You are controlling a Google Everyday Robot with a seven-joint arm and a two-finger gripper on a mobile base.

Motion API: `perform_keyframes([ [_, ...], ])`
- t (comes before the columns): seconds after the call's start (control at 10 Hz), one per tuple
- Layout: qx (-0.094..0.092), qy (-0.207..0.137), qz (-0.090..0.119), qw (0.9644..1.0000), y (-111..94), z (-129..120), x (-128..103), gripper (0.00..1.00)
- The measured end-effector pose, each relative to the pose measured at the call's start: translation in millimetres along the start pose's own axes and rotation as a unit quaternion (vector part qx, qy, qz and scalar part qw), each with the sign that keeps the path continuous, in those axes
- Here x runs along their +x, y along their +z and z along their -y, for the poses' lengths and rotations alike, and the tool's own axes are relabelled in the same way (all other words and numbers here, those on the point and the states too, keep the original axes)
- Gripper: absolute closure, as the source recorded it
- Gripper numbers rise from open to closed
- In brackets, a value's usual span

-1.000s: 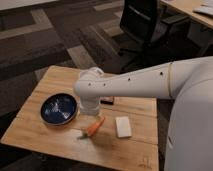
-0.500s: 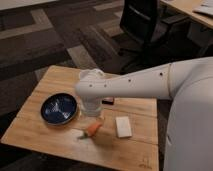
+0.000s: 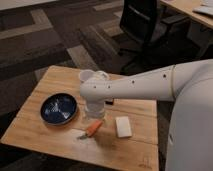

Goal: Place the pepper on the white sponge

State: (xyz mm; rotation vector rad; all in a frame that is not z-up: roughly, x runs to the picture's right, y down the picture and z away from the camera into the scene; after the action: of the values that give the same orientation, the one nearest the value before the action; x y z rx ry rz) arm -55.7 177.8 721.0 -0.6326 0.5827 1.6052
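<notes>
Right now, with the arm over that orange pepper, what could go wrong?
The gripper hangs open right over the pepper, which is slim and tapered, so it might roll or slip as the jaws close. The white sponge beside it is small, so the pepper could tip off when set down. The blue bowl sits close on the other side and might get nudged.

Recorded for the table [image 3: 45, 132]: pale wood, matt, with faint grain and plank seams. Recorded for the blue bowl [image 3: 58, 108]: a smooth, glossy surface catching light. Found the pepper [image 3: 93, 128] smooth and slightly shiny, the white sponge [image 3: 123, 126] matt and soft-looking. Noted smooth, satin-white plastic shells along the arm [image 3: 145, 85]. Located the gripper [image 3: 95, 114], jaws apart, just above the pepper — pale, faintly translucent. Saw the carpet [image 3: 50, 35] below — dull, woven.
</notes>
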Motion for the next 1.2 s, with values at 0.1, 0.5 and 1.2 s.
perform_keyframes([
  [0.1, 0.000, -0.001, 0.000, 1.0000, 0.2, -0.8, 0.2, 0.35],
  [0.5, -0.014, 0.013, -0.015, 0.9997, 23.0, -1.5, -4.6, 0.35],
  [1.2, -0.015, 0.011, -0.023, 0.9996, 34.8, -3.3, -7.5, 0.35],
])
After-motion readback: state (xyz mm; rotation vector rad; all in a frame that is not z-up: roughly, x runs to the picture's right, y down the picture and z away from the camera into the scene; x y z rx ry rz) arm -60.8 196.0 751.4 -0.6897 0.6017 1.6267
